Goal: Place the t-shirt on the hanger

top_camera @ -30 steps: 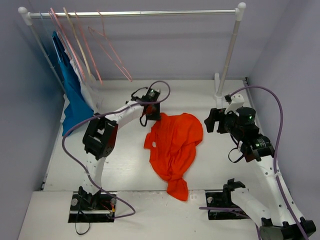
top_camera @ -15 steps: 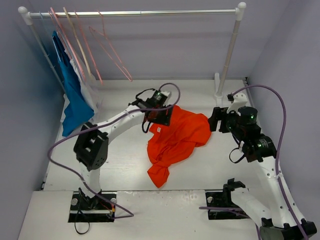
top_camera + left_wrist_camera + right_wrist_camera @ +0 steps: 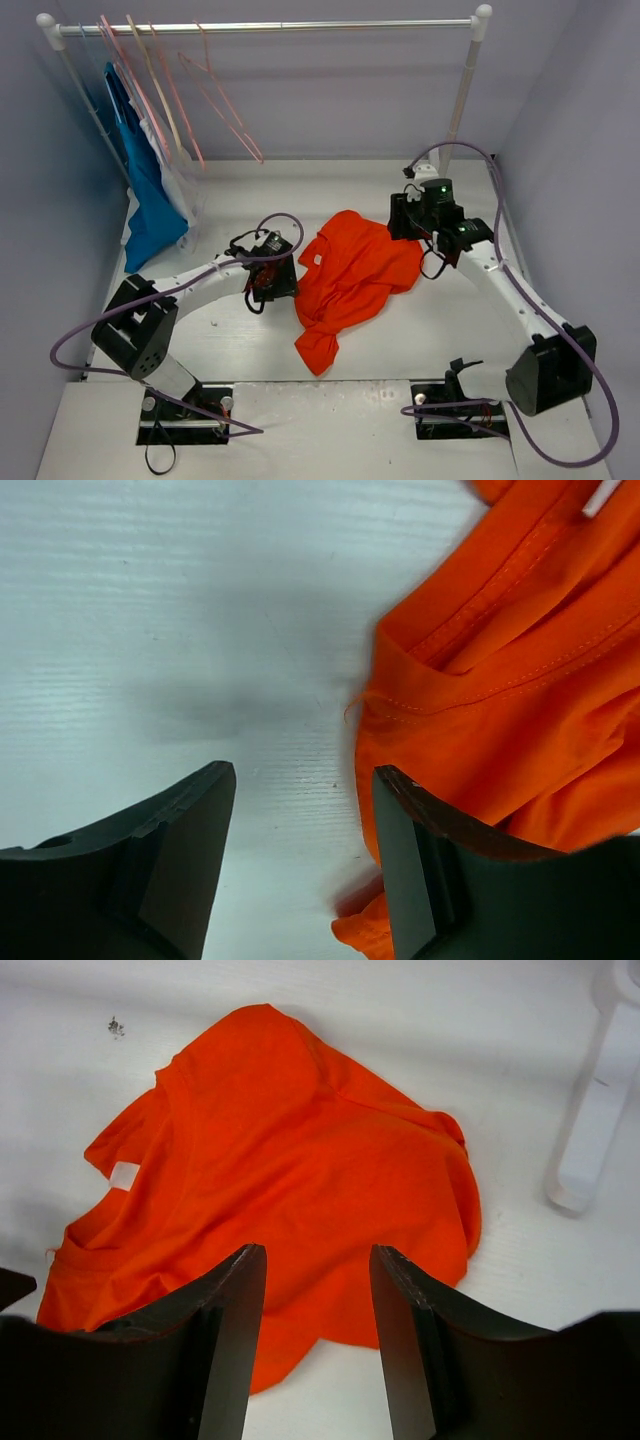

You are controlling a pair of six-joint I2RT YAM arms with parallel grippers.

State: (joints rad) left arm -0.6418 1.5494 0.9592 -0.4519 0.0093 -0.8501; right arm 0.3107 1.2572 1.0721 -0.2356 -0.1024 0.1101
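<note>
The orange t-shirt (image 3: pixel 350 275) lies crumpled on the table's middle, its white neck label (image 3: pixel 124 1175) facing up. My left gripper (image 3: pixel 283 283) stands low at the shirt's left edge, open. In the left wrist view its gripper (image 3: pixel 305 865) is over bare table, with the right finger (image 3: pixel 420 880) over the t-shirt (image 3: pixel 500 670) hem. My right gripper (image 3: pixel 405 225) hovers over the shirt's back right corner. It is open (image 3: pixel 318 1345) above the t-shirt (image 3: pixel 290 1150), holding nothing. The pale-pink hanger (image 3: pixel 222 105) hangs tilted on the rail.
A clothes rail (image 3: pixel 270 27) spans the back, with a blue garment (image 3: pixel 145 190), a white garment (image 3: pixel 178 190) and more hangers, one beige (image 3: pixel 155 90), bunched at its left. The rack's right post (image 3: pixel 458 110) and foot (image 3: pixel 590 1150) stand just behind my right gripper.
My left gripper opened, let the t-shirt go and drew back toward the near left. The shirt stayed on the table. My right arm swung in over its back right corner, jaws narrowing.
</note>
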